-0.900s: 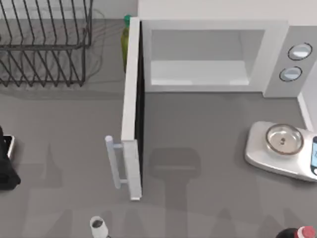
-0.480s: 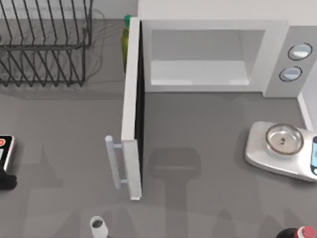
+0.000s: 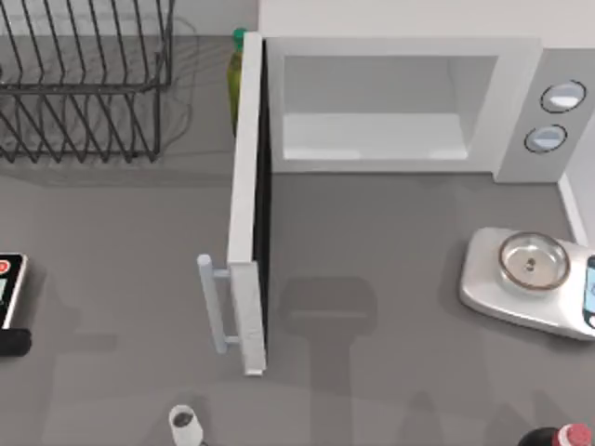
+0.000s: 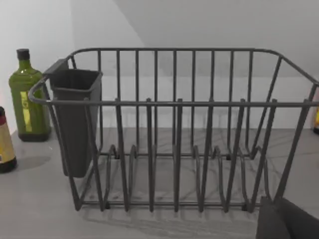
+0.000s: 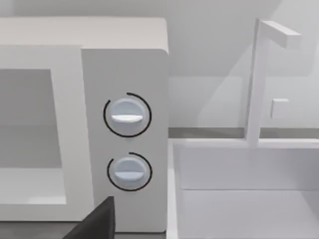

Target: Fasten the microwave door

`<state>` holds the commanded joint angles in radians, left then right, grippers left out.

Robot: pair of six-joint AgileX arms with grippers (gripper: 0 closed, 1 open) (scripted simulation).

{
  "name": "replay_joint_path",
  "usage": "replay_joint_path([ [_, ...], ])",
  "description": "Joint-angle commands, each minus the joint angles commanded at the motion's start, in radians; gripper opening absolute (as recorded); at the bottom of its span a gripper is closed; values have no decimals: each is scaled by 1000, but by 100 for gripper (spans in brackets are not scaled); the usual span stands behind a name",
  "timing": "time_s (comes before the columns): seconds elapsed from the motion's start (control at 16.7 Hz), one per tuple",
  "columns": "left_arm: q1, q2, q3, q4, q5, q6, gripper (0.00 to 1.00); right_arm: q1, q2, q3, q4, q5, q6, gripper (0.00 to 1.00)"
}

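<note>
At table centre, door (image 3: 247, 209) stands fully open, edge-on from the microwave (image 3: 400, 102), handle (image 3: 212, 302) facing left; neither gripper's state can be told; a good close likely pushes the handle face rightward, near its free end.

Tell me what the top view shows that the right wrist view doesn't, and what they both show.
Top view alone: the microwave door swung wide open with its bar handle, a wire dish rack, a green bottle and a kitchen scale. Right wrist view alone: a white sink basin with its faucet. Both share the microwave body with its two knobs and its open cavity.
</note>
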<state>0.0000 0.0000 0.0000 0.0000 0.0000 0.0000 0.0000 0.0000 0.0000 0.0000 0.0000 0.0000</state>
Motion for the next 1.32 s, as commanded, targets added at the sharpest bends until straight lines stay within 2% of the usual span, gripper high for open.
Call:
replay_joint_path([
  [0.66,-27,35,34,-26,-18,-19,0,0,0,0,0,0,0,100],
  [0.9,-144,232,192,-139,-96,-103,0,0,0,0,0,0,0,100],
  [1.32,-425,778,565,-410,-282,-303,0,0,0,0,0,0,0,100],
])
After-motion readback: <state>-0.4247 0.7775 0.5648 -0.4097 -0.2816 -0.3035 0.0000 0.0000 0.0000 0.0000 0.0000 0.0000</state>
